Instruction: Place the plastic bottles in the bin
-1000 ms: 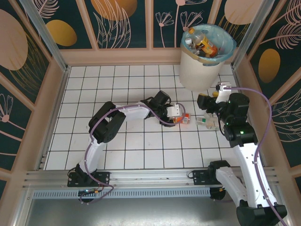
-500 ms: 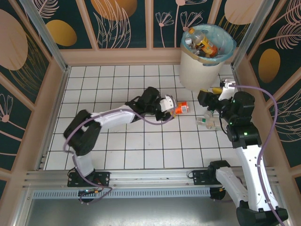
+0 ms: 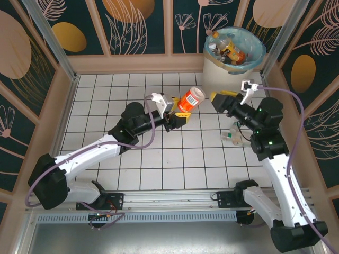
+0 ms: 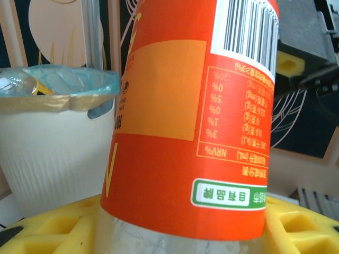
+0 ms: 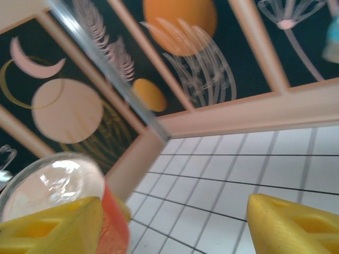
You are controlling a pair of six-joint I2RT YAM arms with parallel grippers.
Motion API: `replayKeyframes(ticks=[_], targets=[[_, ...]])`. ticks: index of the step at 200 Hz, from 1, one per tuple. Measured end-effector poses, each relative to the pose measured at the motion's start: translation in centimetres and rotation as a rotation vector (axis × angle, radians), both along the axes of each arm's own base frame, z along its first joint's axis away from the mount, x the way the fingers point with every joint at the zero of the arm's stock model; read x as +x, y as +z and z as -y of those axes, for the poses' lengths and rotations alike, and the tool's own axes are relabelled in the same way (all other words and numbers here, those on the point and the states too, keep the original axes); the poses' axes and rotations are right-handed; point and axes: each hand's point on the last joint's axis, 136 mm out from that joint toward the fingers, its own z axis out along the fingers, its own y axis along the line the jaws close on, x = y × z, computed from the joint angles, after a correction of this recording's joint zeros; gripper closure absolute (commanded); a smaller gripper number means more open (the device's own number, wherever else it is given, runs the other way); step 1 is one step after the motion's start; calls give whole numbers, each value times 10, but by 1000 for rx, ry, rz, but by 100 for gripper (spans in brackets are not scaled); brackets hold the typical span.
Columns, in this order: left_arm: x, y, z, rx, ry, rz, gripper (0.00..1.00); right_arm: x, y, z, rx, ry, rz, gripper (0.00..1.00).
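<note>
My left gripper (image 3: 179, 110) is shut on an orange-labelled plastic bottle (image 3: 190, 99), held up off the tiled floor and tilted toward the bin (image 3: 225, 74). In the left wrist view the bottle (image 4: 190, 116) rises between my yellow fingers (image 4: 47, 230), with the cream bin (image 4: 53, 148) and its blue bag behind it on the left. My right gripper (image 3: 220, 100) hangs open just right of the bottle; its wrist view has the bottle's base (image 5: 50, 185) beside the left finger (image 5: 47, 227). A clear crushed bottle (image 3: 233, 136) lies on the floor under the right arm. Several bottles (image 3: 229, 48) lie inside the bin.
Wooden walls with dark patterned panels close in the floor on three sides. A metal post (image 3: 283, 37) stands just right of the bin. The right arm's purple cable (image 3: 296, 111) loops out toward the right wall.
The left arm stretched out and lifted the orange bottle from the floor up toward the bin. The right gripper swung up and left, close to the bottle.
</note>
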Motion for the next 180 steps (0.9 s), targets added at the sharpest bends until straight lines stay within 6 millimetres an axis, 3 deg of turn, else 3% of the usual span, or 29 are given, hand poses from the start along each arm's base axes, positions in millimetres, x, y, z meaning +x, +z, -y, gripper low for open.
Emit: replayKeyframes(ticks=[57,100,118,143,163,180], targets=[[-12,21,-10,-99,-21,-61,54,-34,30,-51,74,217,127,23],[-18,22,-9,-118,-59,-96,54,-43,26,-85,77,326,130,23],[-20,22,-9,-119,-72,-102,54,-44,20,-97,69,356,120,28],[-19,22,-9,-121,-69,-113,51,-37,14,-106,53,357,106,44],[-16,23,-10,-123,-56,-120,43,-34,16,-107,43,345,119,56],[-16,28,-10,-126,-51,-108,22,-33,21,-106,37,330,132,60]])
